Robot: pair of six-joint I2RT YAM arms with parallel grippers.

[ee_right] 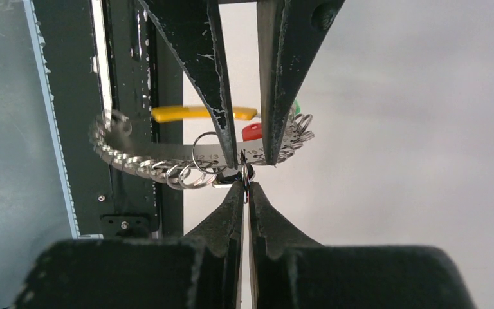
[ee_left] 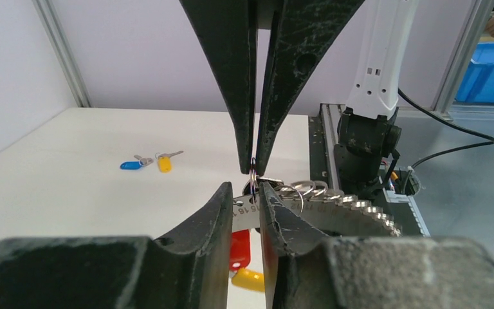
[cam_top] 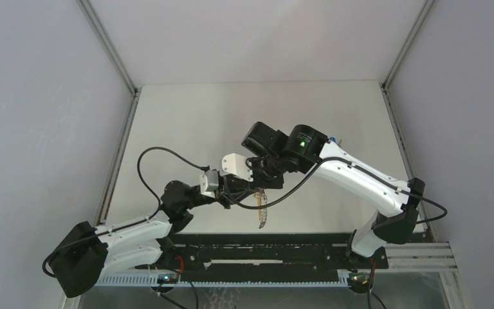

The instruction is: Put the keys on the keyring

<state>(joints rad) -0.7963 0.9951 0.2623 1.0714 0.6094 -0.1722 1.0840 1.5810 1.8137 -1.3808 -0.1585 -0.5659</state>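
Metal keyring (ee_right: 161,159) hangs mid-air btwn both arms: right claw (ee_right: 245,187) pinched shut on a loop, left claw (ee_left: 246,199) narrow round its strip, grip unclear. Blue & yellow keys (ee_left: 145,162) lie on bench (ee_left: 58,199), well apart. We reckon we're at ring prep; next needs the loop pried open w/o slipping.

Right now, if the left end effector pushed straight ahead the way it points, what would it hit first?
The keyring, whose flat strip sits between its fingers; just beyond wait the right end effector tips, apparently very close.
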